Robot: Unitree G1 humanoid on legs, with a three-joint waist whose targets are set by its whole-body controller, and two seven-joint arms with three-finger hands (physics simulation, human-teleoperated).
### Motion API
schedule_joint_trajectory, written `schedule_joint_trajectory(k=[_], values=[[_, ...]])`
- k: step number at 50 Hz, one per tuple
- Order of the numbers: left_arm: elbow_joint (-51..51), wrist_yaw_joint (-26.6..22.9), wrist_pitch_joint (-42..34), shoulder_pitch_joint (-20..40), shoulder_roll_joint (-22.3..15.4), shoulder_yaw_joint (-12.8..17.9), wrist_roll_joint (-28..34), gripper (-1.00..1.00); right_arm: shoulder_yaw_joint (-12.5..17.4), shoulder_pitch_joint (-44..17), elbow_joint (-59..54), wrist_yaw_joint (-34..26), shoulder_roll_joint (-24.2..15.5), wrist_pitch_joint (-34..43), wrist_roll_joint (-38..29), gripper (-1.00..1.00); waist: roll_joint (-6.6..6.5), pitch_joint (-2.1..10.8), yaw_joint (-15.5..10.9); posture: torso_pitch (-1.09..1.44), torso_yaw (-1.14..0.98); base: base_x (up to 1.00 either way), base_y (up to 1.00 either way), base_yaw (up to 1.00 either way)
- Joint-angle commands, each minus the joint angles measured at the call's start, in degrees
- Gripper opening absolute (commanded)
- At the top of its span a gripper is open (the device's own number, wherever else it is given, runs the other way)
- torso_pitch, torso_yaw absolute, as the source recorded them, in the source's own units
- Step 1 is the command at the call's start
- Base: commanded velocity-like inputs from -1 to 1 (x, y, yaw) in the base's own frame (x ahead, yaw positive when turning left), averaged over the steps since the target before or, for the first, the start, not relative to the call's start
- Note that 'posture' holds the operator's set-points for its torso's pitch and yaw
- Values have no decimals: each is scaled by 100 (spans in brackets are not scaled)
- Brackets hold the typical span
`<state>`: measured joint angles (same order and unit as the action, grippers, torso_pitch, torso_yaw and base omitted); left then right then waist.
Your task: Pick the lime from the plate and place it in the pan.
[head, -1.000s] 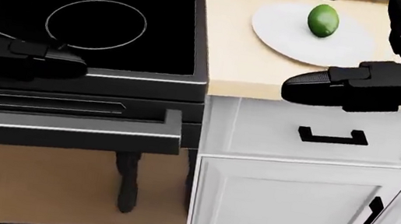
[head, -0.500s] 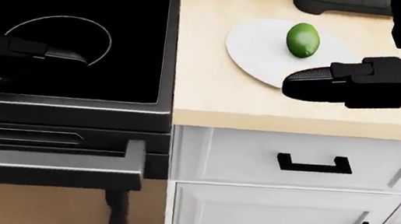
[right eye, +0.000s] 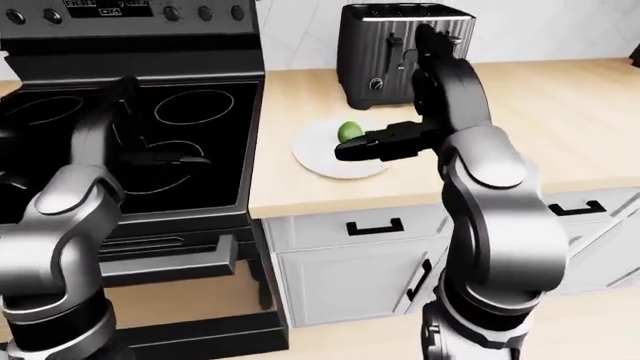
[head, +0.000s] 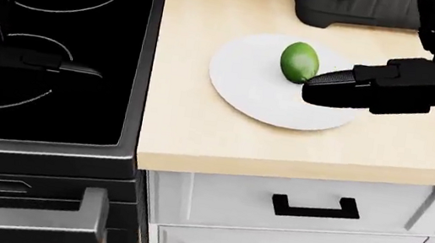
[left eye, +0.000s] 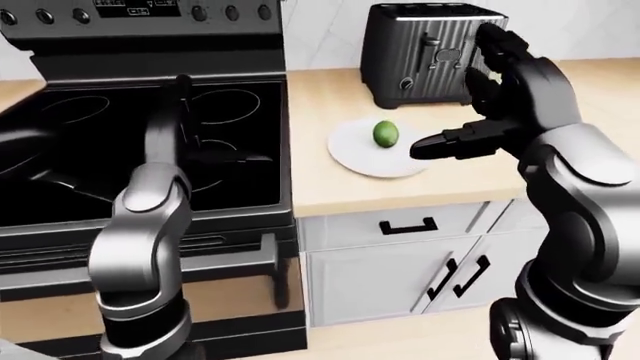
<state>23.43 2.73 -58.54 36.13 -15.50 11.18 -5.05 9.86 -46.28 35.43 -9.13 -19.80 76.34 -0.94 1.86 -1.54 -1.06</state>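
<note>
A green lime (head: 299, 61) lies on a white round plate (head: 247, 97) on the light wooden counter, right of the black stove. My right hand (head: 350, 89) is open and hovers over the plate's right side. One dark finger (head: 324, 90) points left, and its tip is close to the lime's lower right side. My left hand (head: 55, 64) is open and empty over the stove top (head: 49, 104). A dark rounded shape (left eye: 35, 161) at the stove's left edge may be the pan; I cannot tell for sure.
A black toaster (left eye: 430, 52) stands on the counter just above the plate in the views. White cabinet drawers with black handles (head: 314, 208) are under the counter. The stove's knob panel (left eye: 140, 15) rises at the top, and the oven door handle (head: 90, 212) sticks out below.
The whole picture has shifted, so the camera has moved in and to the right. The plate and lime now sit lower and larger. My right hand's fingertip is now next to the lime.
</note>
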Motion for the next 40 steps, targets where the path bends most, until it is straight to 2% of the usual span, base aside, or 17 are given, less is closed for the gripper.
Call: schedule_joint_trajectory(k=[1, 2, 3, 4, 5, 6, 10, 13, 15, 17, 21, 28, 29, 31, 33, 34, 40], values=[[153, -6, 100, 184, -22, -7, -7, 100, 74, -84, 62, 34, -54, -150, -57, 100, 116, 146, 20, 0, 0, 9, -15, 0], [114, -13, 177, 142, -11, -14, 1, 100, 59, -56, 80, 49, -27, -159, -63, 100, 172, 220, -16, 0, 0, 11, -15, 0], [102, -20, 197, 130, -12, -11, 2, 100, 59, -25, 64, 55, -9, -203, -66, 100, 65, 117, 65, 0, 0, 9, -5, 0], [108, -21, 187, 133, -14, -4, 2, 100, 63, -31, 85, 66, 1, -175, -69, 100, 154, -52, 24, 0, 0, 0, 0, 0], [107, -24, 193, 127, -14, -1, 2, 100, 64, -14, 94, 75, 15, -182, -72, 100, 141, -30, 46, 0, 0, 0, 0, 0], [105, -30, 208, 116, -19, 5, 2, 100, 66, 20, 86, 78, 23, -212, -73, 100, 94, -11, 32, 0, 0, 0, 0, 0], [88, -26, 229, 113, -11, 7, 4, 100, 59, 68, 101, 101, 45, -221, -83, 100, -69, -101, 63, 0, 0, 0, 0, 0], [43, -34, 308, 77, -7, 8, 6, 100, 46, 75, 102, 109, 56, -224, -87, 100, -342, -28, 130, 0, 0, 0, 0, 0], [81, -26, 230, 121, -15, 14, -5, 100, 42, 86, 97, 114, 57, -243, -94, 100, -282, -41, 141, 0, 0, 0, 0, 0], [112, -18, 196, 135, -22, 26, -14, 100, 50, 91, 78, 109, 52, -275, -94, 100, -254, 46, 145, 0, 0, 0, 0, 0], [57, -3, 257, 138, -9, 11, -22, 100, 43, -4, 44, 92, -10, -204, -112, 100, -193, 72, 128, 0, 0, 0, 0, 0], [177, 10, 112, 202, -83, 77, -88, 100, 62, 108, 19, 65, -36, -305, -152, 100, -161, 90, 101, 0, 0, 0, 0, 0], [207, 12, 117, 160, -74, 65, -90, 100, 33, 150, 11, 75, -11, -350, -169, 100, -188, 187, -15, 0, 0, 0, 0, 73], [155, 11, 174, 139, -72, 71, -91, 100, 29, 179, -81, 75, 27, -459, -191, 100, -144, 88, -28, 0, 0, -2, 0, 100], [163, 23, 160, 147, -65, 58, -99, 100, 26, 162, -113, 65, 21, -494, -204, 100, -122, 94, 99, 0, 0, -1, 0, 57], [130, 21, 225, 112, -53, 56, -97, 100, 27, 190, -128, 72, 37, -540, -216, 100, -110, 11, 59, 0, 0, 0, 0, 0], [88, 13, 309, 45, -34, 46, -96, 100, -51, 253, -211, 93, 27, -538, -355, 100, -171, 55, 18, 0, 0, 0, 0, 0]])
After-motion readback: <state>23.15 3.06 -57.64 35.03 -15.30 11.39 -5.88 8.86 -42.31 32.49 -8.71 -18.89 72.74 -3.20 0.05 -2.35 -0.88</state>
